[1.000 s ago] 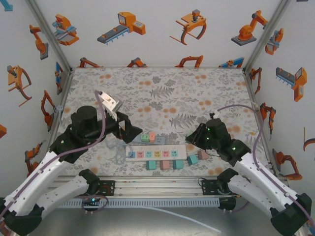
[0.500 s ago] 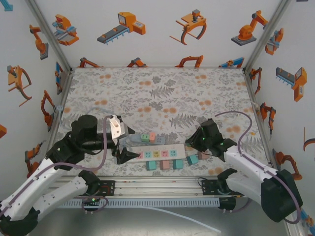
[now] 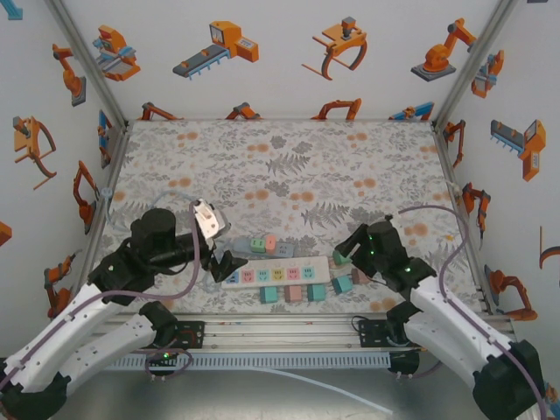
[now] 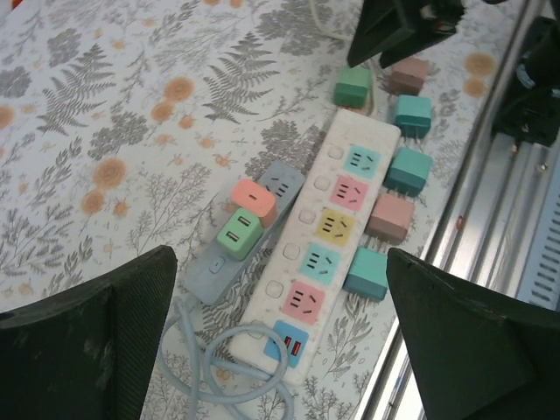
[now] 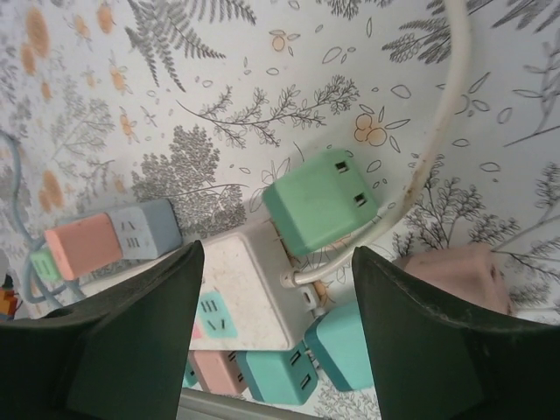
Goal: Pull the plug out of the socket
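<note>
Overhead: left claw gapes wide above the white power strip's left end on the floral counter. Left wrist: coloured plugs line the strip. Right wrist: right claw part open, empty, framing a green plug at the strip's end.

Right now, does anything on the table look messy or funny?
Yes. Coloured plugs lie loose along the white power strip instead of sitting in its sockets, and the blue cable is a tangled loop at its end.
</note>
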`<state>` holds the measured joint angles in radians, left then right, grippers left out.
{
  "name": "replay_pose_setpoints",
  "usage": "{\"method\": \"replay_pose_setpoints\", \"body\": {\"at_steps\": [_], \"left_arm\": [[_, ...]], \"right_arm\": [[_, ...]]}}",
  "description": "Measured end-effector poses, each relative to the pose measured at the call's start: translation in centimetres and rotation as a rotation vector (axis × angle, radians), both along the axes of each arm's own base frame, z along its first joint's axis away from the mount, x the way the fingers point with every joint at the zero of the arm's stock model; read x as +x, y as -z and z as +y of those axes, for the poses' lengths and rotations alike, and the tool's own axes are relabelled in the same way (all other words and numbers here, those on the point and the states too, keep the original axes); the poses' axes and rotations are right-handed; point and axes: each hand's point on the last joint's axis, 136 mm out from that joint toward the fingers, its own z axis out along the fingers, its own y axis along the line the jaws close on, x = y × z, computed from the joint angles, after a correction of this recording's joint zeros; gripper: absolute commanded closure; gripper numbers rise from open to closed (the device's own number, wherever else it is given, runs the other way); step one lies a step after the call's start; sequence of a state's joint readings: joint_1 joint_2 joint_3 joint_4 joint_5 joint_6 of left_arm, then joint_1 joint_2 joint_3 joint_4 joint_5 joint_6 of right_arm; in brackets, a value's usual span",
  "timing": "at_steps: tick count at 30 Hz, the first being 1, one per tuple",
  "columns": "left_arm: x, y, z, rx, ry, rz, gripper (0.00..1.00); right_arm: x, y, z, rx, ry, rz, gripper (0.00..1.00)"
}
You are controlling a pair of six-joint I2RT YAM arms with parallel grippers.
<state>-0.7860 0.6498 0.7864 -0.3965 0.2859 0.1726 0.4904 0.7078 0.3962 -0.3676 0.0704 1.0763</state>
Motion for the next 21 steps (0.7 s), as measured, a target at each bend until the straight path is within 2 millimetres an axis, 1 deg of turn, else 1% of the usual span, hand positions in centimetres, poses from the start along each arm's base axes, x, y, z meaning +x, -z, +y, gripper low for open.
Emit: {"method": "replay_pose_setpoints", "body": {"at_steps": [2, 3, 5, 7, 10, 12, 14, 15, 18, 20, 21], "left_arm": [[1.0, -0.1, 0.2, -0.017, -0.064, 0.023, 0.03], [1.6, 0.0, 0.3, -0.026, -0.105, 0.041, 0.03], [3.3, 0.4, 0.8, -0.033, -0.219, 0.099, 0.03], [5.3, 0.9, 1.5, -0.038, -0.353, 0.169, 0.03], [8.5, 1.9, 2.9, -0.056, -0.555, 0.289, 0.03], [10.0, 2.9, 4.0, -0.079, -0.666, 0.370, 0.02], [11.3, 4.0, 5.4, -0.113, -0.774, 0.453, 0.00], [11.8, 4.5, 6.2, -0.133, -0.823, 0.494, 0.02], [13.1, 6.1, 8.0, -0.194, -0.940, 0.613, 0.07], [13.5, 7.2, 8.7, -0.221, -0.997, 0.687, 0.09], [13.7, 7.8, 9.0, -0.228, -1.022, 0.727, 0.10]], "right_arm": [[0.2, -2.5, -0.6, -0.005, 0.019, -0.053, 0.38], [0.4, -4.2, -0.8, -0.011, 0.025, -0.088, 0.38], [0.8, -7.3, -1.1, -0.024, 0.024, -0.156, 0.38], [1.5, -11.1, -1.1, -0.052, -0.002, -0.246, 0.39], [2.8, -16.0, -0.4, -0.119, -0.083, -0.385, 0.41], [3.7, -18.1, 0.6, -0.170, -0.153, -0.464, 0.42], [4.7, -19.7, 1.8, -0.235, -0.239, -0.540, 0.42], [5.2, -20.2, 2.6, -0.271, -0.288, -0.577, 0.42], [6.1, -20.8, 5.3, -0.381, -0.443, -0.665, 0.42], [6.1, -20.9, 7.9, -0.468, -0.587, -0.741, 0.42], [5.7, -21.1, 9.6, -0.515, -0.681, -0.796, 0.42]]}}
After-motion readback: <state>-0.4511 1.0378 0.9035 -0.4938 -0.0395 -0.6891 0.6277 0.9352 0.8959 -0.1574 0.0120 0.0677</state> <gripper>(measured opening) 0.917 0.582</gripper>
